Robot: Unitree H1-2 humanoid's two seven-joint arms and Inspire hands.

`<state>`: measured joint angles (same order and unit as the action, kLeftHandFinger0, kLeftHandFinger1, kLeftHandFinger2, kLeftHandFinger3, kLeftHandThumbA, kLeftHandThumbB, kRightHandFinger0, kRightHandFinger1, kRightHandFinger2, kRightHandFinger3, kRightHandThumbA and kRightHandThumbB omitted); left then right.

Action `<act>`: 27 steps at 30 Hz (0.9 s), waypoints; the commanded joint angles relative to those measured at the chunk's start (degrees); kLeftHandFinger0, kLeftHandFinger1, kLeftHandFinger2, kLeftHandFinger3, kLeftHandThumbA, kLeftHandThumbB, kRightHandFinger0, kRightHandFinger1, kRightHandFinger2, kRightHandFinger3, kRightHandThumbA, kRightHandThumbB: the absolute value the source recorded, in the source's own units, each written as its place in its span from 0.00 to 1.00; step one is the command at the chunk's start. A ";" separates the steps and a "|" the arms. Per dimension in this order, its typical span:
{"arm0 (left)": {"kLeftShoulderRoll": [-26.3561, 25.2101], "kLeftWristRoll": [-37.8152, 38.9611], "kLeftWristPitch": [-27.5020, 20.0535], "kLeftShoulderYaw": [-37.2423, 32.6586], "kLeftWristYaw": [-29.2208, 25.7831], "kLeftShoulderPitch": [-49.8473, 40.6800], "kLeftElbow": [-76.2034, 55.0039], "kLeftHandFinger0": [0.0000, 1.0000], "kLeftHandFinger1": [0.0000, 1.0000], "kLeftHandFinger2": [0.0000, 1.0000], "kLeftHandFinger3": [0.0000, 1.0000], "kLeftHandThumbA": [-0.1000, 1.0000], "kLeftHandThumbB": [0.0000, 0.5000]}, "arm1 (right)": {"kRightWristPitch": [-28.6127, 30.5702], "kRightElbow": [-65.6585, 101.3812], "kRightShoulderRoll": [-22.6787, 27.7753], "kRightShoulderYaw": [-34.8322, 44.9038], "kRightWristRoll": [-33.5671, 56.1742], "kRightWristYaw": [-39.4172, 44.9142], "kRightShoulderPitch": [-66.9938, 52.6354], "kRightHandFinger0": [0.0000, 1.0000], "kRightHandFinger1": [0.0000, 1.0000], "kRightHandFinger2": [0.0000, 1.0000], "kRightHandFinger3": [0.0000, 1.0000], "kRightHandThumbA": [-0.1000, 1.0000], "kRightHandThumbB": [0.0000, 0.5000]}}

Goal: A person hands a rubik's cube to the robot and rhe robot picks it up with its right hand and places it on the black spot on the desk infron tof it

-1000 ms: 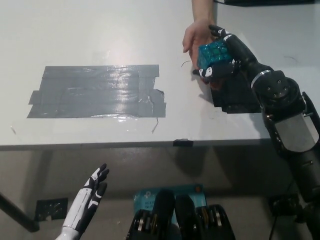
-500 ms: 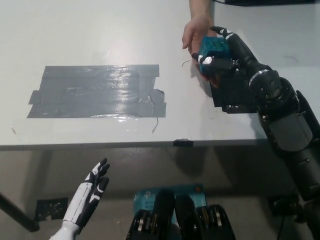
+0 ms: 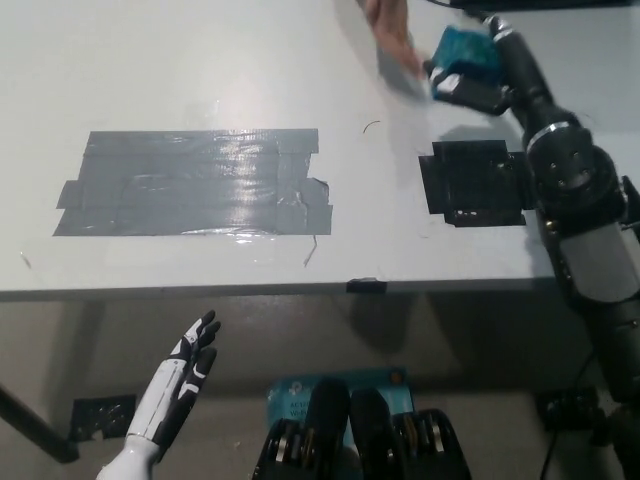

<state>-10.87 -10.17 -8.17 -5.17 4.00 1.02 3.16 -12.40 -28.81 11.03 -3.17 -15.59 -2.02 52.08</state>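
The black right hand (image 3: 478, 78) has lifted away from the person's hand (image 3: 392, 30), fingers clasping the blue plastic Rubik's cube (image 3: 467, 50) above and behind the black tape square (image 3: 474, 184), while the white left hand (image 3: 180, 385) rests open low.

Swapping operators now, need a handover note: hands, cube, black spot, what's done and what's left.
Right hand: shut on the Rubik's cube, raised near the desk's far edge, beyond the black spot.
Left hand: open, idle, low in front of the desk's near edge.
Person's hand: at the far edge, just left of the cube, blurred; contact with the cube can't be judged.
Done: cube is in the right hand.
Left: bring it over the black spot, set it down, release.
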 commanded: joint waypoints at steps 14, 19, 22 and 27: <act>-0.19 0.54 -0.57 0.75 -0.10 0.75 -0.93 1.00 1.00 1.00 1.00 1.00 0.37 | 12.08 -9.75 2.98 1.56 -1.57 -9.28 -1.35 0.03 0.57 0.95 0.98 0.00 0.35; -0.24 0.58 -0.39 0.73 0.03 0.99 -0.86 1.00 1.00 1.00 1.00 1.00 0.36 | 13.67 -18.99 2.73 -0.37 -1.67 -8.78 -1.81 0.14 0.69 1.00 1.00 0.00 0.36; -0.43 0.22 -0.19 0.72 0.01 1.25 -1.03 1.00 1.00 1.00 1.00 1.00 0.36 | 11.63 -19.89 3.58 -1.58 -0.53 -3.56 -1.58 0.63 0.94 1.00 1.00 0.17 0.55; -0.40 0.21 -0.14 0.64 0.08 1.33 -1.04 1.00 1.00 1.00 1.00 1.00 0.35 | 5.18 -15.17 6.43 -6.08 -1.79 4.59 -2.10 1.00 1.00 1.00 1.00 0.72 0.98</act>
<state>-10.86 -10.17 -8.00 -5.08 4.03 1.37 3.18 -4.81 -47.92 14.76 -7.36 -16.68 -3.65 47.86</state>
